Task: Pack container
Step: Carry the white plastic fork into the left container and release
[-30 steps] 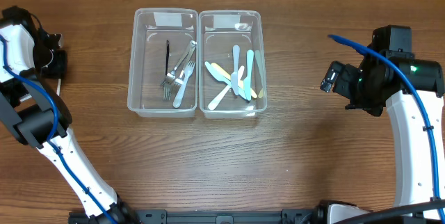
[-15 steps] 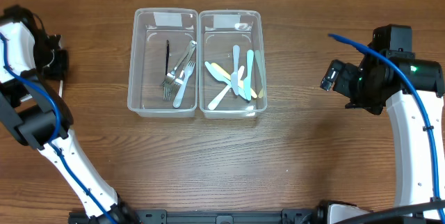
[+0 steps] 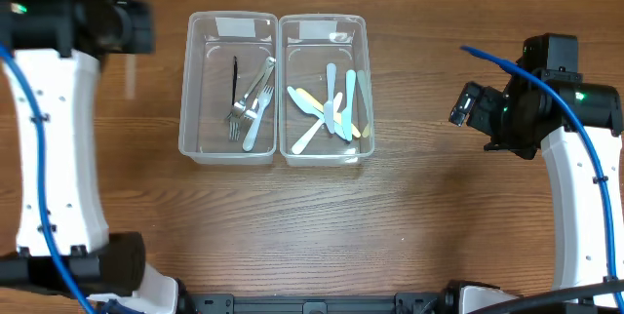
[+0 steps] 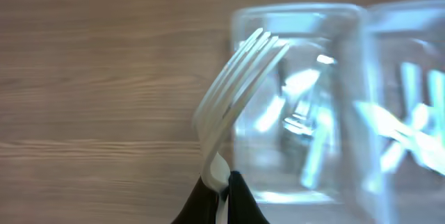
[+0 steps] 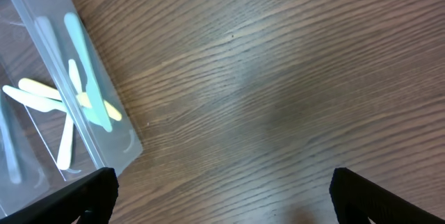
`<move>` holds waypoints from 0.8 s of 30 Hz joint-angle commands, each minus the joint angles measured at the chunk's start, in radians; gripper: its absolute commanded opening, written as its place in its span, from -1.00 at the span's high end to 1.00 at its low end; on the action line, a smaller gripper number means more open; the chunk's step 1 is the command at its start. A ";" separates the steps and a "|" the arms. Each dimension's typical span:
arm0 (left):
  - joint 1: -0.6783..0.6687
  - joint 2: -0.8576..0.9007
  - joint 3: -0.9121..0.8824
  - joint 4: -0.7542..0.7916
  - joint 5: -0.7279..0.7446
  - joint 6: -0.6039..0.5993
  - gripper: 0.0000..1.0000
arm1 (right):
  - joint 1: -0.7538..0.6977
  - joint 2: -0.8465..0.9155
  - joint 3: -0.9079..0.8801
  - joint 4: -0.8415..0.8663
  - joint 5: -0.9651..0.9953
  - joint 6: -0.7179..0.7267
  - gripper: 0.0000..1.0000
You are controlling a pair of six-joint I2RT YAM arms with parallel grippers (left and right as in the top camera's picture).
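Two clear containers sit side by side on the wooden table (image 3: 409, 216) in the overhead view, their long walls touching. We see a small heap of forks (image 3: 249, 99) in the left container (image 3: 185, 90) and a loose pile of pastel cutlery (image 3: 331, 109) in the right container (image 3: 369, 90). The left gripper (image 3: 132, 29) is a blurred dark shape just beside the left container's far corner, and from here we cannot tell how its fingers stand or make out anything in them. The right gripper (image 3: 463, 109) hangs well apart from both containers, over bare wood on the right side.

From the left wrist view we see the left gripper (image 4: 221, 196) with its fingers pressed together, pinching the handle of a white fork (image 4: 233, 78). That fork rises from the fingers with its tines pointing up and to the right, and they overlap the near wall of the left container (image 4: 299, 10). The forks inside are only smeared shapes here, and the right container (image 4: 417, 5) shows blurred at the edge of the picture.

From the right wrist view we see the right gripper (image 5: 222, 200) with its fingers spread wide at the two lower corners, and only wood grain between them. One corner of the right container (image 5: 118, 123) enters from the left, with yellow, green and pale pieces of the pastel cutlery (image 5: 76, 92) lying crossed inside it.
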 commanded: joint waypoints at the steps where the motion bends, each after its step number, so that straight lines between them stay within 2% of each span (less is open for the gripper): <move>1: -0.129 0.057 -0.017 -0.014 0.003 -0.132 0.92 | 0.003 -0.011 0.002 0.004 0.008 0.004 -1.00; 8: -0.286 0.229 -0.019 0.019 0.003 -0.161 0.92 | 0.003 -0.011 0.002 0.002 0.008 0.004 -1.00; 17: -0.295 0.488 -0.019 0.008 0.011 -0.174 0.92 | 0.003 -0.011 0.002 -0.003 0.008 0.004 -1.00; 20: -0.296 0.533 -0.019 -0.009 0.011 -0.174 0.85 | 0.003 -0.011 0.002 -0.005 0.008 0.004 -1.00; 23: -0.295 0.544 -0.019 -0.018 0.010 -0.162 0.86 | 0.003 -0.011 0.002 -0.005 0.008 0.004 -1.00; 24: -0.296 0.542 -0.018 -0.014 0.010 -0.154 0.80 | 0.003 -0.011 0.002 -0.005 0.008 0.004 -1.00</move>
